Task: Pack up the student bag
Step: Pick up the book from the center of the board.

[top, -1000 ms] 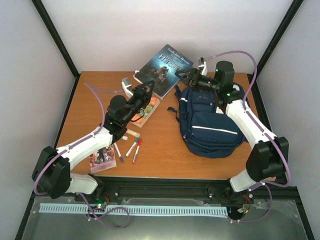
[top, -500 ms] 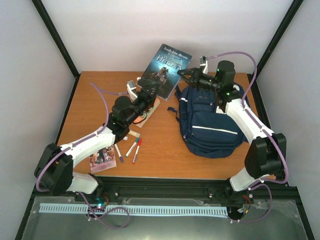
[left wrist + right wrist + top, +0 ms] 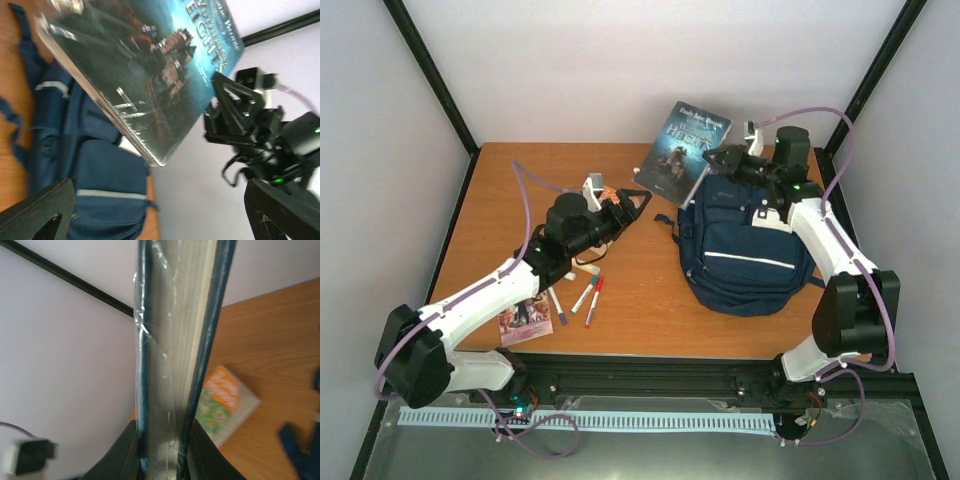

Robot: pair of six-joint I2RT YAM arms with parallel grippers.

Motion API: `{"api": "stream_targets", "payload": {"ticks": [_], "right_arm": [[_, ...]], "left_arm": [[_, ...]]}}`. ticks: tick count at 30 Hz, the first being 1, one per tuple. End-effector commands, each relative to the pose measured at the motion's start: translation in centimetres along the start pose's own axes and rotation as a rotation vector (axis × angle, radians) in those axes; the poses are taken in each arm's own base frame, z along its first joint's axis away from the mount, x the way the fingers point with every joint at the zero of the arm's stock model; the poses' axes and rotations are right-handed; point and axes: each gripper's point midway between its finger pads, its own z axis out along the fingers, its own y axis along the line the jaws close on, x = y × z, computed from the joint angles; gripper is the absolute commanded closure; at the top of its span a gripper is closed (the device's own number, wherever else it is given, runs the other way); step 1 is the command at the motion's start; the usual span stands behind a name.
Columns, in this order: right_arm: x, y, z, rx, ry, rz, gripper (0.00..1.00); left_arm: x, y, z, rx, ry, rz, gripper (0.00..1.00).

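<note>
A dark blue hardback book [image 3: 688, 140] hangs tilted in the air over the table's back edge, just left of the student bag's top. My right gripper [image 3: 718, 157] is shut on its right edge; in the right wrist view the book's page edge [image 3: 172, 350] stands clamped between both fingers [image 3: 120, 452]. The student bag [image 3: 740, 250], navy with thin white stripes, lies flat on the right half of the table. My left gripper [image 3: 632, 200] is open, left of the book and apart from it. In its wrist view the book [image 3: 150, 75] fills the top, the bag [image 3: 100, 185] lies below.
An orange paperback [image 3: 225, 400] lies on the table; the left arm covers it in the top view. Three markers [image 3: 584, 296] and a small pink booklet [image 3: 525, 318] lie near the left arm's elbow. A bag strap [image 3: 667, 222] trails left of the bag.
My left gripper opened, let go of the blue book and drew back. My right gripper closed on the book and carried it to the right, up beside the bag's top.
</note>
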Motion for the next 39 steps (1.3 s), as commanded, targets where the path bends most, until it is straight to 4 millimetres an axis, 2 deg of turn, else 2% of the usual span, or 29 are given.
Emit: {"api": "stream_targets", "payload": {"ticks": [1,3,5,8,11,14,17,21,24,31,39], "right_arm": [[1.1,2.1,-3.6,0.017,0.036,-0.376,0.97],[3.6,1.4,-4.5,0.020,0.131,-0.470,0.97],[6.2,1.4,-5.7,-0.013,0.217,-0.549,0.97],[10.2,2.7,-7.9,-0.113,0.317,-0.620,0.97],[13.7,3.7,-9.7,-0.202,0.375,-0.591,0.97],[16.3,4.8,-11.0,-0.294,0.398,-0.526,0.97],[17.8,5.1,-11.8,-0.325,0.402,-0.517,0.97],[18.5,5.8,-12.5,-0.349,0.380,-0.535,0.97],[18.5,6.3,-12.7,-0.364,0.369,-0.527,0.97],[16.8,8.1,-13.1,-0.477,0.346,-0.451,0.97],[15.9,6.1,-12.4,-0.437,0.346,-0.388,0.97]], "left_arm": [[1.6,4.0,-2.3,-0.304,0.141,0.262,0.05],[1.8,5.3,-3.3,-0.378,0.183,0.350,0.05],[2.1,5.7,-4.0,-0.387,0.212,0.425,0.05],[2.9,5.4,-4.6,-0.340,0.262,0.516,0.04],[3.8,6.1,-4.5,-0.336,0.321,0.534,0.03],[6.4,5.6,-4.0,-0.226,0.446,0.520,0.03],[8.8,4.8,-3.8,-0.092,0.545,0.490,0.04],[10.4,3.9,-4.1,0.042,0.591,0.469,0.11],[10.9,2.7,-4.6,0.128,0.594,0.483,0.15],[11.5,1.0,-5.2,0.279,0.574,0.458,0.19],[11.4,-1.1,-5.4,0.365,0.567,0.474,0.39]]}}
